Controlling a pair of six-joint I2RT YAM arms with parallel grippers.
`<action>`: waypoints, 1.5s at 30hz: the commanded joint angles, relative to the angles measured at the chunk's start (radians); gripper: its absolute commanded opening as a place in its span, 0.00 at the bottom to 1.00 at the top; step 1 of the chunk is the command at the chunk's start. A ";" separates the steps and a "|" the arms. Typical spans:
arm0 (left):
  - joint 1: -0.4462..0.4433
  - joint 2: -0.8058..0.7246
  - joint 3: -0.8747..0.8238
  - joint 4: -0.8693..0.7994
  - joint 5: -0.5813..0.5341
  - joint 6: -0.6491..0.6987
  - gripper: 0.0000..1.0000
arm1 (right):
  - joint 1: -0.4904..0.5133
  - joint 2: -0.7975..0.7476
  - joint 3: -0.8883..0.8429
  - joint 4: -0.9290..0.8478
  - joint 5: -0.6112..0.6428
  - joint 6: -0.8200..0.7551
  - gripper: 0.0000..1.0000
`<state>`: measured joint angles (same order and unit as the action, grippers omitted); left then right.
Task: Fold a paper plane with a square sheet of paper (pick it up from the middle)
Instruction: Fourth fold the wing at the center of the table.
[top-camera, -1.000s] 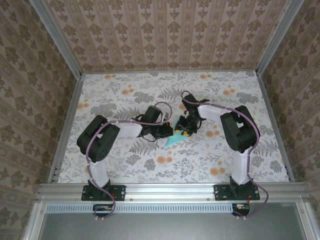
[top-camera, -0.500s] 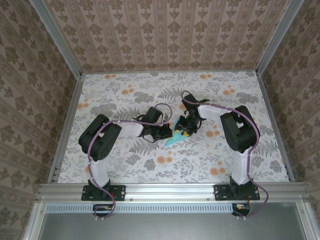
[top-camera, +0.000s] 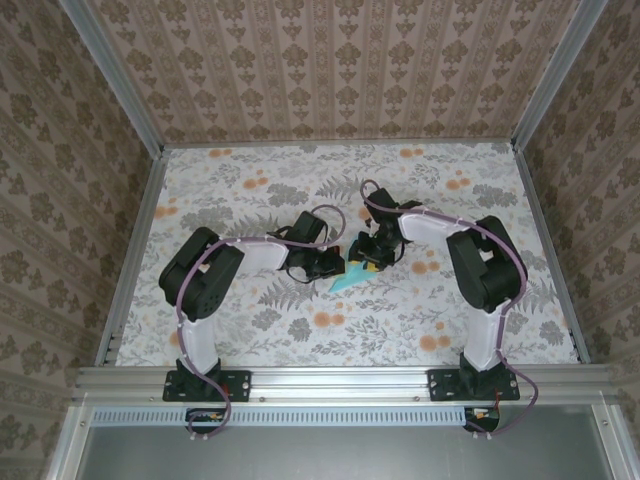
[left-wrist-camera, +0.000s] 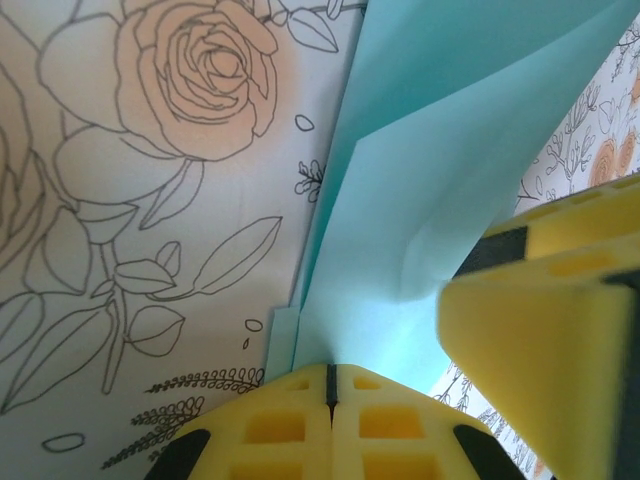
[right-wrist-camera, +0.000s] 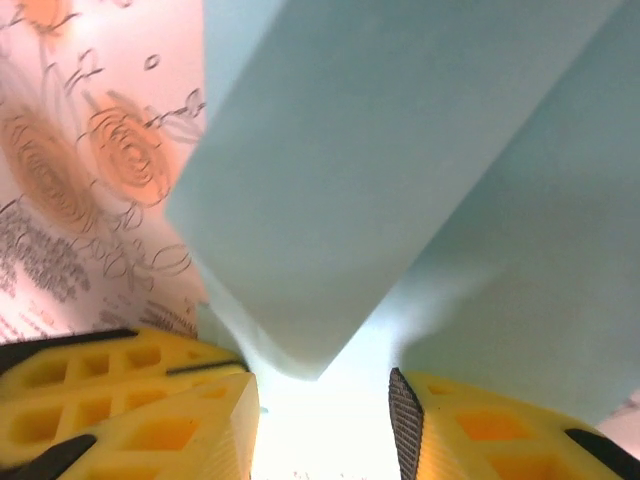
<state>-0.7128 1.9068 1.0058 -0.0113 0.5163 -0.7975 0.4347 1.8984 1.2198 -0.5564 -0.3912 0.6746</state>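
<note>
One tool (left-wrist-camera: 330, 378), the left, pinches the turquoise paper plane (left-wrist-camera: 420, 190).

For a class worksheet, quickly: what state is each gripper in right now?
Left gripper: shut on the turquoise paper.
Right gripper: open, fingers apart at the paper.

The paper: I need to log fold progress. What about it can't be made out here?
Top view: the paper is tiny, and the left gripper and right gripper cover most of it; folds unreadable.
Left wrist view: the frame's top and right edges cut its outline; the right gripper blocks the lower right.
Right wrist view: close and blurred; its edges run off frame, so the whole shape is unknown.
</note>
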 joint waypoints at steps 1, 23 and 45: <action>0.001 0.051 -0.007 -0.109 -0.038 0.036 0.00 | -0.007 -0.121 -0.015 0.015 0.000 -0.068 0.41; -0.002 0.073 0.015 -0.169 -0.039 0.040 0.00 | 0.003 0.022 -0.117 0.269 -0.125 -0.119 0.05; 0.006 0.079 0.010 -0.235 -0.050 0.062 0.00 | -0.137 -0.058 -0.126 0.336 -0.144 -0.191 0.05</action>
<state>-0.7116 1.9251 1.0439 -0.0727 0.5274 -0.7673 0.2848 1.9118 1.1130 -0.2798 -0.5091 0.4816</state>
